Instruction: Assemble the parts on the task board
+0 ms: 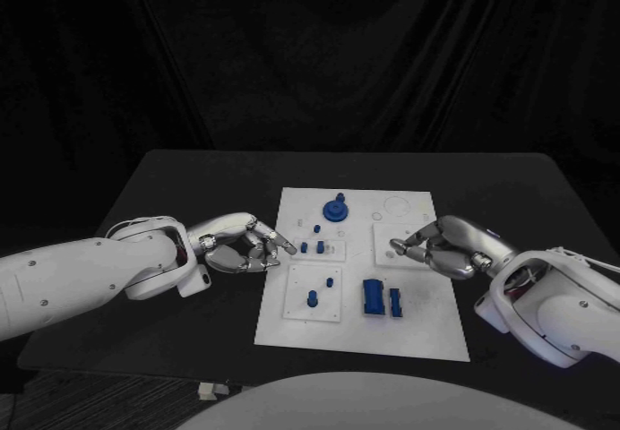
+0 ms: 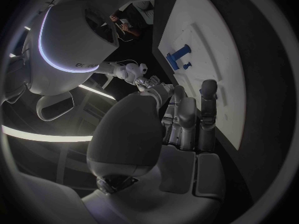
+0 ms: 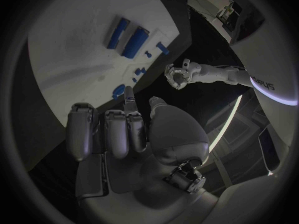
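**Op:** Several blue parts already sit on the task board (image 1: 426, 340): a round piece with a stem (image 1: 336, 210) at the board's 12 o'clock, small pegs (image 1: 310, 245) near its 9 o'clock, and two more pegs (image 1: 319, 288) toward 7 o'clock.

**Sup:** And what's left?

**Op:** I judge the blue cylinder (image 1: 372, 296) and the flat blue bar (image 1: 395, 302) beside it, lying loose near 6 o'clock, not yet seated. I can't tell which pegs are fully home.

**Sup:** Hands?

**Op:** My left hand (image 1: 240, 246) hovers at the board's 9 o'clock edge with its fingers curled in; I see nothing in it. My right hand (image 1: 446, 246) sits over the 3 o'clock side, fingers curled, and whether it pinches something small I cannot tell. The board lies mid-counter (image 1: 193, 179).
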`<move>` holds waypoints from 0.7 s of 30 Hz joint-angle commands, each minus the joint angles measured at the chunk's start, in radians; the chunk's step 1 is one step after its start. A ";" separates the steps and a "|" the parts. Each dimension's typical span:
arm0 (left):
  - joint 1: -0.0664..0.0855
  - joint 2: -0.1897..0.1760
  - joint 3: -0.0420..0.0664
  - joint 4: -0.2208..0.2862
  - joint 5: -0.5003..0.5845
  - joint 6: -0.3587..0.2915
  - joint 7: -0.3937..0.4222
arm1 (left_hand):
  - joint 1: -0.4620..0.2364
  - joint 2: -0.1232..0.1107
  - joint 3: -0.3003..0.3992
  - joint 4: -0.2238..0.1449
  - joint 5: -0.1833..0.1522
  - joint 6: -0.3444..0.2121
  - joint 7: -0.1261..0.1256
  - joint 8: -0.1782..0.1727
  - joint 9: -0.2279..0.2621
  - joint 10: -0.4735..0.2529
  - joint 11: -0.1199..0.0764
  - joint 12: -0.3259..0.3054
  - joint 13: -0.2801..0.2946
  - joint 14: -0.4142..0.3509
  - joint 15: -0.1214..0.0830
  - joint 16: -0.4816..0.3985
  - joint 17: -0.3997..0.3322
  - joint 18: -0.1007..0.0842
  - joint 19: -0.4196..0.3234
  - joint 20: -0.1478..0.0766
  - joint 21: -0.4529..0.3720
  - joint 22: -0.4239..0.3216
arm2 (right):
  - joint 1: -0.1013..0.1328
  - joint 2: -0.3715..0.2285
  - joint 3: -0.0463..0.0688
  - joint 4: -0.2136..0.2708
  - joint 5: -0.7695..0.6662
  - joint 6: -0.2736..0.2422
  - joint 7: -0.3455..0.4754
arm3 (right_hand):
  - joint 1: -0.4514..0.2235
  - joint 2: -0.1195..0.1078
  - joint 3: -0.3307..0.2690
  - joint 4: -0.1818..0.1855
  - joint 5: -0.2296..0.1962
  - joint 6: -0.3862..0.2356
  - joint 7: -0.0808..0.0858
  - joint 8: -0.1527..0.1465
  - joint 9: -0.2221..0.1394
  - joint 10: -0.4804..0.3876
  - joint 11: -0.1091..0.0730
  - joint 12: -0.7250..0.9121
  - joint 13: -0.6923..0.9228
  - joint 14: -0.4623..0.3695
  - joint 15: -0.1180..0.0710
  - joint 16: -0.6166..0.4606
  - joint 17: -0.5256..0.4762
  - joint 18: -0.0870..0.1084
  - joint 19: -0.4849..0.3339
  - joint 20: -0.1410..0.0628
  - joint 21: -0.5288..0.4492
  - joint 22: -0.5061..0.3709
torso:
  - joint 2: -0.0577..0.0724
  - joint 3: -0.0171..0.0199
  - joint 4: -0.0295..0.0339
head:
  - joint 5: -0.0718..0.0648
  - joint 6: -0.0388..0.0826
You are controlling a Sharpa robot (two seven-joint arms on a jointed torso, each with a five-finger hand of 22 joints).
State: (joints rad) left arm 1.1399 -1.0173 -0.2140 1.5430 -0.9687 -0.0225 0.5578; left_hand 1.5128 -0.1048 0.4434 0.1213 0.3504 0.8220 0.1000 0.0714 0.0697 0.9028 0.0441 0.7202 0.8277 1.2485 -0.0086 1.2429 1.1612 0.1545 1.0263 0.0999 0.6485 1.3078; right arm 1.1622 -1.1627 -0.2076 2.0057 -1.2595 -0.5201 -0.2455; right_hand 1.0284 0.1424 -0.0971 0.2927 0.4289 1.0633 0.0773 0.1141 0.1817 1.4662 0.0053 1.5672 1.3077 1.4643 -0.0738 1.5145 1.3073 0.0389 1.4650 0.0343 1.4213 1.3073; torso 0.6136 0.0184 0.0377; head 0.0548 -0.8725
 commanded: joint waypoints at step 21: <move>0.080 -0.002 0.001 0.070 0.416 -0.153 0.213 | -0.281 0.087 -0.303 0.172 -0.035 -0.051 0.010 -0.008 -0.007 -0.472 0.037 -0.424 -0.427 -1.055 0.076 -1.086 -0.939 -0.018 -0.732 0.069 -0.597 -0.354 | 0.116 0.082 0.001 -0.165 0.826 -0.209 0.732 | 0.016 0.056 -0.215 -0.001 -0.108 -0.030 0.047 -0.016 -0.081 -0.517 0.180 -1.384 -0.964 -0.477 0.229 -1.437 -1.098 0.124 -0.558 0.207 -1.358 -0.632 | -0.019 0.0018 -0.0061 | 0.020 0.000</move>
State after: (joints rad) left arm 1.2166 -1.0249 -0.2135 1.6183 -0.6943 -0.1476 0.6545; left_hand 1.2446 -0.0236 0.1585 0.2920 0.3273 0.7994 0.1181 0.0698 0.0653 0.4651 0.0914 0.3228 0.4273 0.2832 0.0792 0.2304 0.2990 0.1384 0.3484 0.1710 0.0645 0.9926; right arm 1.2849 -1.0836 -0.2066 1.8468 -0.5845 -0.7513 0.3468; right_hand 1.0531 0.1894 -0.3032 0.2913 0.3372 1.0532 0.1349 0.1066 0.1077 0.9852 0.1623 0.2075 0.3747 1.0294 0.1333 0.1119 0.2332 0.1725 0.9437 0.2279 0.0728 0.7070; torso 0.5963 0.0196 0.0329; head 0.0742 -0.8725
